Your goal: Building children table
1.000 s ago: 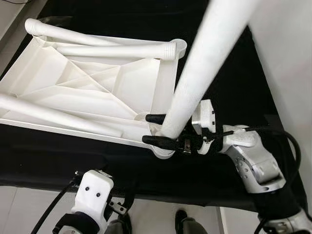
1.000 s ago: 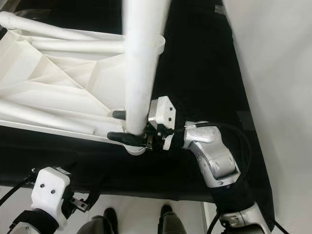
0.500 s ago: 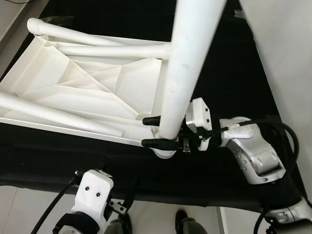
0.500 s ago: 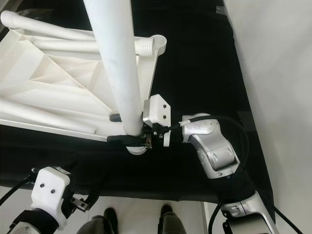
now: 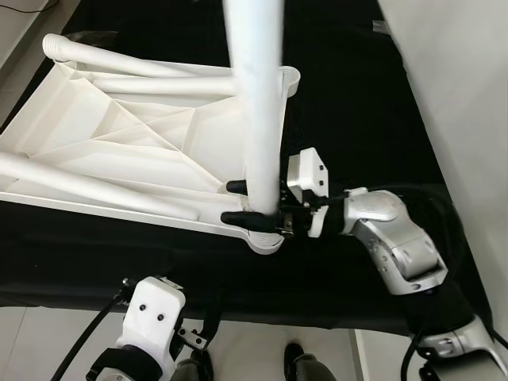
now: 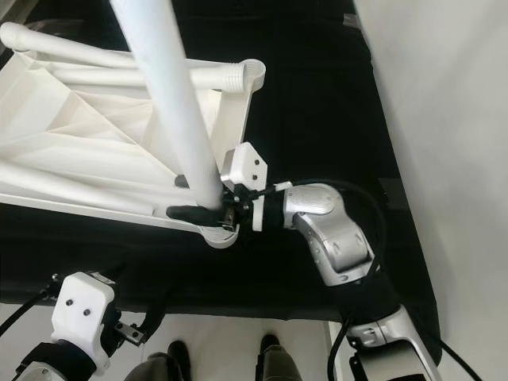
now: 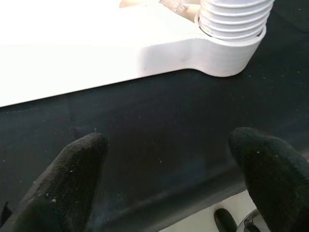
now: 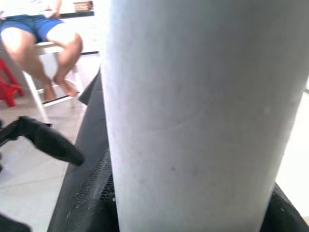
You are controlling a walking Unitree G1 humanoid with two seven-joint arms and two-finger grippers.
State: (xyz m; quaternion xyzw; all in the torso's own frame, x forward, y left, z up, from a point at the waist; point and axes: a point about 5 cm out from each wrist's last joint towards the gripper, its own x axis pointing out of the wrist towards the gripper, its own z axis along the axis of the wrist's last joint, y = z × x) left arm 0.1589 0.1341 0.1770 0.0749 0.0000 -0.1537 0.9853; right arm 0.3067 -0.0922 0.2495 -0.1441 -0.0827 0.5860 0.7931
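While the left claw (image 7: 169,179) hangs released above the black mat (image 5: 373,119), the right claw (image 5: 248,202) is clenched on the upright white leg (image 5: 258,103), whose lower end meets the corner socket (image 5: 266,238) of the overturned white tabletop (image 5: 119,151).

Your right gripper (image 5: 238,202) clasps table leg (image 5: 258,103) near its base, where leg stands in near-right corner socket (image 5: 266,238) of upturned tabletop (image 5: 119,151). Tabletop lies on cloth-covered surface (image 5: 357,119), left of right arm. Three more legs (image 5: 159,83) lie on tabletop. Left gripper (image 7: 164,193) sits nearer you, below tabletop's near edge, fingers apart.
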